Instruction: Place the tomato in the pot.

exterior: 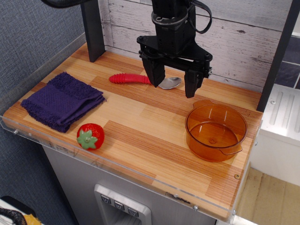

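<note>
Tomato (90,136) lies on table (140,126), apart from pot (216,132).

Red tomato (90,136) near front edge, empty amber pot (216,132) right

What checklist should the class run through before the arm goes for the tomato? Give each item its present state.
1. Fingers open and empty: ok. The gripper hangs with its fingers apart, holding nothing.
2. Tomato free to grasp: ok. The tomato lies alone near the front edge, close to the purple towel but apart from it.
3. Pot empty and upright: ok. The pot stands open with nothing inside.
4. Path from tomato to pot clear: ok. Only bare table lies between them.
5. Spoon out of the way: ok. The spoon lies at the back.
6. Gripper height above the table: cannot tell from this single view.
</note>
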Controlling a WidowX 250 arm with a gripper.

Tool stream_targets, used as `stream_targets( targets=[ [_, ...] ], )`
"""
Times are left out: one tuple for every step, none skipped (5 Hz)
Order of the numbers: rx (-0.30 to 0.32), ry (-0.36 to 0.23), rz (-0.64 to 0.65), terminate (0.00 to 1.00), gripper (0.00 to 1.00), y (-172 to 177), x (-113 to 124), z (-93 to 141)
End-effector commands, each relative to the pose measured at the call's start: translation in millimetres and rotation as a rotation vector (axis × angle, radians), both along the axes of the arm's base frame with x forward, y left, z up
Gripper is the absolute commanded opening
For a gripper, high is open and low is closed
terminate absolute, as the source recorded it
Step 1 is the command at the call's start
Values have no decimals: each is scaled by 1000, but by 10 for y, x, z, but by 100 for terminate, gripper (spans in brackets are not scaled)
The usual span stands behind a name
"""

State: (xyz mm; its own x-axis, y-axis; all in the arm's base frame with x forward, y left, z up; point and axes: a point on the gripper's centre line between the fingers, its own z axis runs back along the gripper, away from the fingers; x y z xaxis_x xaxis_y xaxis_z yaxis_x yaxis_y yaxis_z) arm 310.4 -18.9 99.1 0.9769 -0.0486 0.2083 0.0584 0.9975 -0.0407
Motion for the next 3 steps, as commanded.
stream_targets(
  targets=[
    [0,0,0,0,100,0,0,0],
    [32,26,12,0,100,174,-105,-34],
    [67,75,11,0,100,333,-204,-32]
  ],
)
